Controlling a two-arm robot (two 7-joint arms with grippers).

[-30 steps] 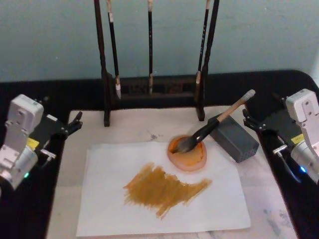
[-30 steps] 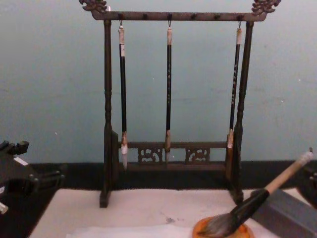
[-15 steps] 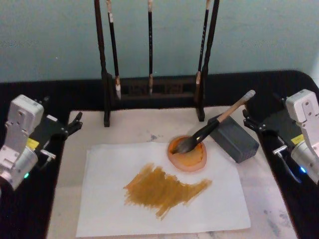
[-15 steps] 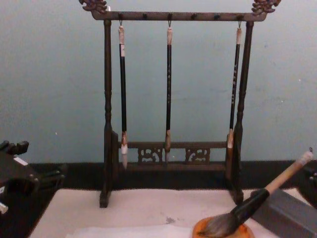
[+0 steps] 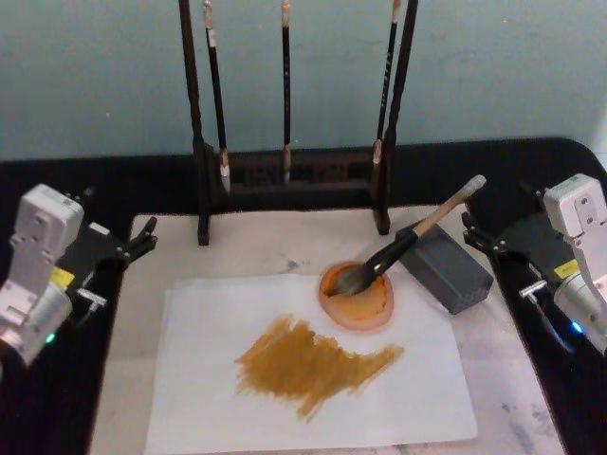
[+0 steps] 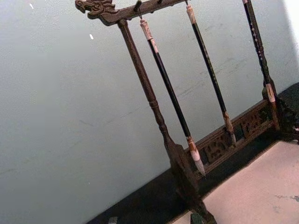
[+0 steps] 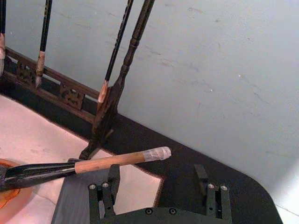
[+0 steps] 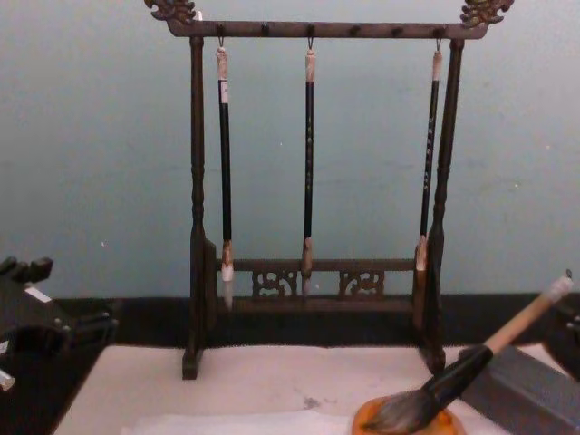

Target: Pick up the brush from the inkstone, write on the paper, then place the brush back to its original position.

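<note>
The brush (image 5: 398,248) lies slanted, its dark wet tuft in the round orange-brown inkstone (image 5: 365,308) and its wooden handle propped on a grey block (image 5: 446,270). In the chest view the brush (image 8: 471,362) rises from the inkstone (image 8: 362,419) toward the right. The white paper (image 5: 209,379) in front of the dish carries a broad orange-brown smear. My right gripper (image 5: 474,237) hangs open just right of the handle's wrapped end. In the right wrist view that gripper (image 7: 156,179) sits in front of the brush (image 7: 112,161), apart from it. My left gripper (image 5: 140,239) is open at the mat's left edge.
A dark wooden rack (image 5: 285,175) with three slim black brushes hanging stands at the back of the off-white mat (image 5: 256,242). The rack (image 8: 308,281) fills the middle of the chest view, with the grey block (image 8: 526,381) at the lower right. Black table surface surrounds the mat.
</note>
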